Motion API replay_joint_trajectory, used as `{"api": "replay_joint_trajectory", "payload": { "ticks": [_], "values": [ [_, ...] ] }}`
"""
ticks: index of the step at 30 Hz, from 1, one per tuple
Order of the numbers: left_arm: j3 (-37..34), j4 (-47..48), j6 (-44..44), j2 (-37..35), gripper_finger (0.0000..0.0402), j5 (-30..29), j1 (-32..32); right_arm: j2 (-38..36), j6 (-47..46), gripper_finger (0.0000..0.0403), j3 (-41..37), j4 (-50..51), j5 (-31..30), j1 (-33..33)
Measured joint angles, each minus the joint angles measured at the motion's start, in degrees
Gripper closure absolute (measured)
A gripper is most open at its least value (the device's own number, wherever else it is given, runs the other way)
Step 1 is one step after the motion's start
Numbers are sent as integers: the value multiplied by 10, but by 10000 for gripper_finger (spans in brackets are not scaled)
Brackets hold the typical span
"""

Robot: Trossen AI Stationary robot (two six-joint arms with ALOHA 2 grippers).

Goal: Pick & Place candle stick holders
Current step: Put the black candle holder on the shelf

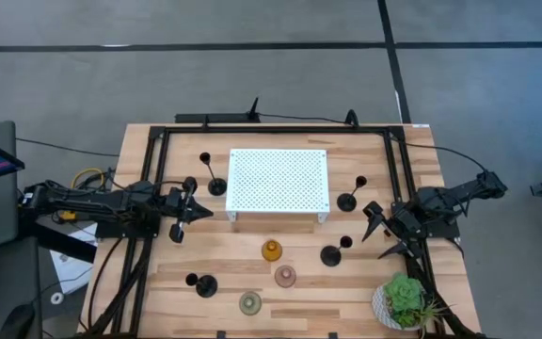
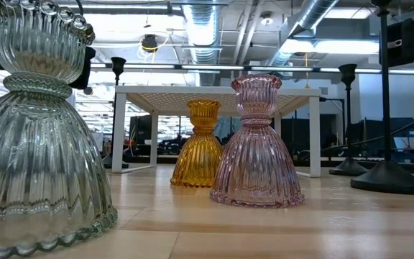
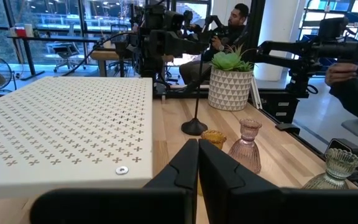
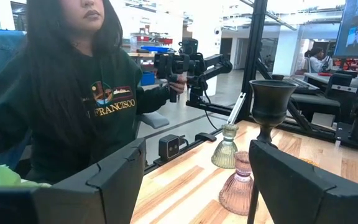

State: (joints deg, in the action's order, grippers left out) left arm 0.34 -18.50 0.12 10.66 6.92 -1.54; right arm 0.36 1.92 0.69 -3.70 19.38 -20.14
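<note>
Left gripper (image 1: 179, 216) is held left of the white platform (image 1: 278, 180), fingers pressed together, nothing held. Glass candle stick holders (image 1: 271, 250) are grouped on the surface (image 1: 158, 273) before it, black ones scattered around. Right gripper (image 1: 384, 235) is seen near a black holder (image 1: 331, 254), fingers spread apart, empty.

Right gripper (image 4: 194, 180): fingers spread wide
Between fingers: pink holder (image 4: 239, 184), black holder (image 4: 271, 102)
Beyond: green holder (image 4: 227, 147), person (image 4: 73, 93)

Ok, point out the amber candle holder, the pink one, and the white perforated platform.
amber candle holder (image 2: 200, 147): low view, on its ribbed body.
pink candle holder (image 2: 257, 158): low view, on its ribbed bell-shaped body.
white perforated platform (image 1: 278, 179): high view, on the middle of its top.
</note>
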Motion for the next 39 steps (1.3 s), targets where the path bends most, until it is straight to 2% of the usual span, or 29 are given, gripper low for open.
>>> {"api": "replay_joint_trajectory", "payload": {
  "ticks": [9,39],
  "values": [
    [0,0,0,0,390,0,0,0,2,127,3,-26,0,1],
    [0,0,0,0,390,0,0,0,-5,127,5,-23,0,0]
  ]
}}
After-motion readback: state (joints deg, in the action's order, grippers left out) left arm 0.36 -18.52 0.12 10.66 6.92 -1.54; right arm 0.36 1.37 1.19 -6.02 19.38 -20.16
